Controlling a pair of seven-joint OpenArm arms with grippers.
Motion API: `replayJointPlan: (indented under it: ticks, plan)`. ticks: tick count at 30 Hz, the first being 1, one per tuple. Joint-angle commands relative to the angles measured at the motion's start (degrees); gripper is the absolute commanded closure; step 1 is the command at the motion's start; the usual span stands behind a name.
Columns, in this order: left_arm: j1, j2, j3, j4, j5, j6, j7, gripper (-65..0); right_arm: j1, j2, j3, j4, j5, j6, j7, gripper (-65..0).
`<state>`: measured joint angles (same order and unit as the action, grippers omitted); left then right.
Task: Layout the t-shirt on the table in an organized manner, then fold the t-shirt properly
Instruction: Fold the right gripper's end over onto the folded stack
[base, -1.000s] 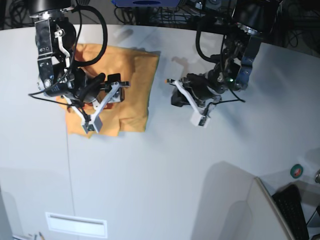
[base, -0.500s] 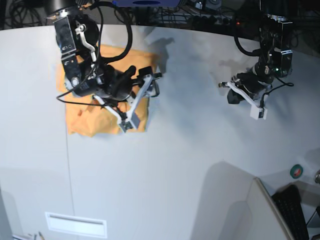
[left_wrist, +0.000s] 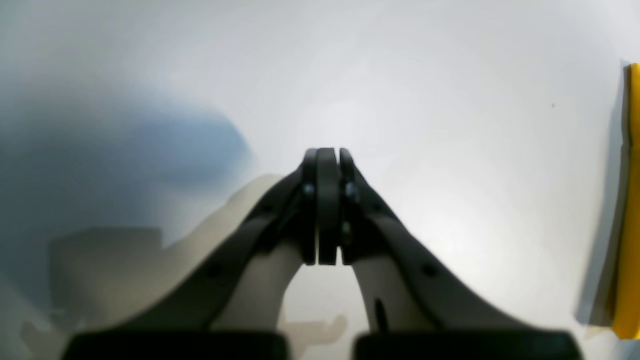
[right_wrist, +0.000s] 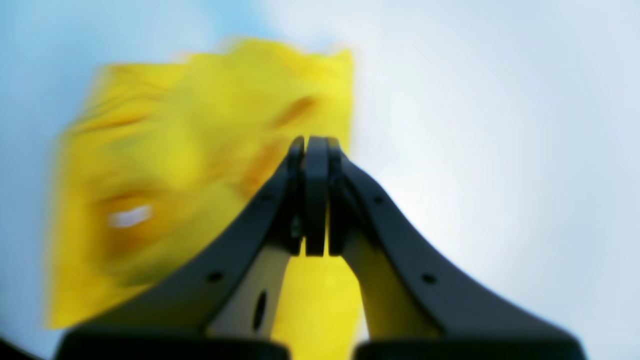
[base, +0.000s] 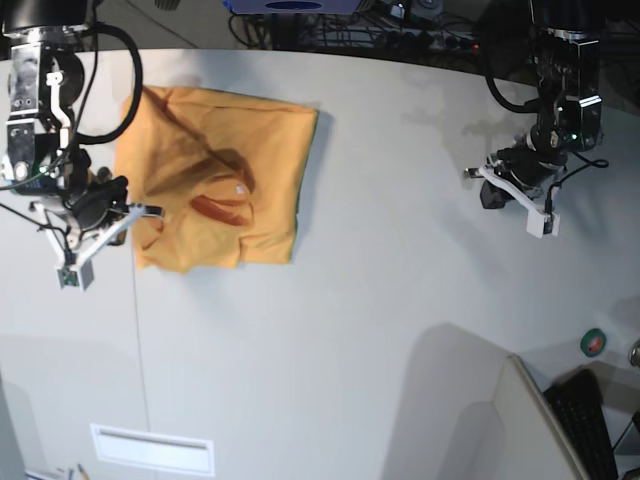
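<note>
The orange-yellow t-shirt (base: 220, 175) lies folded into a rough rectangle on the pale table (base: 380, 300), at the back left, with a small white tag (base: 240, 190) on top. My right gripper (base: 72, 275) is shut and empty, hanging over the shirt's left edge. In the right wrist view its jaws (right_wrist: 310, 142) are pressed together and the shirt (right_wrist: 190, 165) is a blur behind them. My left gripper (base: 543, 225) is shut and empty, far to the right over bare table. In the left wrist view (left_wrist: 327, 152) only a strip of the shirt (left_wrist: 631, 200) shows at the right edge.
A thin dark seam (base: 138, 340) runs down the table on the left, with a white label (base: 152, 448) near the front. A green round thing (base: 594, 342), a keyboard (base: 588, 425) and a pale panel (base: 500, 420) sit at the front right. Cables (base: 420, 30) lie behind the table.
My right arm has swung left off the top of the shirt to its left edge, uncovering it. My left arm has moved away from the shirt to the far right.
</note>
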<state>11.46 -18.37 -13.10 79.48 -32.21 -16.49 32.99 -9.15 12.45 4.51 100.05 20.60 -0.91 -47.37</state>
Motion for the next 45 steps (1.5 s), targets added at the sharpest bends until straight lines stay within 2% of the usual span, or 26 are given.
replayJointPlan:
  ticks: [1,6,13,16,21,23,25,30,36,37,39,41,42,45]
  plan:
    - [-0.43,-0.66,-0.22,0.91,-0.63,-0.34,-1.04,0.0,0.40,0.78,-0.60,-0.40,0.28,0.16,1.97,0.0]
    - [-0.43,-0.57,-0.13,0.91,-0.63,-0.34,-1.04,0.0,-1.27,1.22,-4.47,-3.13,0.28,0.16,3.55,0.0]
    - [-0.43,-0.66,-0.13,0.91,-0.54,-0.34,-1.04,0.0,-6.19,0.43,-18.62,2.41,0.37,-0.02,3.73,0.0]
    - [-0.43,-0.66,-0.22,0.47,-0.54,-0.34,-1.04,0.0,-7.95,-0.89,-22.40,3.55,0.28,-0.02,3.37,0.0]
    - [-1.13,-0.75,-0.66,-2.52,-0.54,-0.34,-1.04,0.0,-8.48,-0.62,-28.56,4.17,0.28,-0.10,3.29,0.0]
    - [-1.13,-0.75,-0.74,-2.60,-0.54,-0.34,-1.04,0.0,-8.74,-0.45,-27.68,5.40,0.28,-0.10,2.41,0.0]
    - [-0.87,-1.01,-0.74,-2.52,-0.54,-0.34,-1.04,0.0,-8.83,-0.36,-23.72,7.33,0.28,-0.10,0.56,0.0]
    - [-0.69,-1.98,-0.74,-2.52,-0.63,-0.34,-1.04,0.0,-7.42,-0.98,-15.46,8.83,0.45,-0.10,0.47,0.0]
    - [-0.96,-1.98,-0.74,-2.52,-0.63,-0.34,-1.04,0.0,-4.96,-4.93,-12.91,7.07,0.63,0.07,0.39,0.0]
    - [-0.96,-1.89,-0.74,-2.52,-0.63,-0.34,-1.04,0.0,-4.87,-5.46,-12.91,7.07,0.63,0.07,0.47,-1.7]
    - [-0.96,-1.89,-0.74,-2.52,-0.63,-0.34,-1.04,0.0,-4.08,-6.16,-13.00,6.98,0.54,0.07,0.47,-19.2]
    - [-0.87,-1.89,-0.74,-2.60,-0.63,-0.34,-1.04,0.0,-3.29,-6.25,-13.00,6.89,0.45,0.07,0.47,-34.1]
    - [-0.78,-1.98,-0.74,-2.60,-0.63,-0.34,-1.04,0.0,-3.20,-6.25,-13.00,6.89,0.37,0.07,0.47,-37.5]
    - [-0.69,-1.98,-0.74,-2.60,-0.63,-0.34,-1.04,0.0,-1.89,-5.99,-12.73,6.19,0.28,0.07,0.56,-37.8]
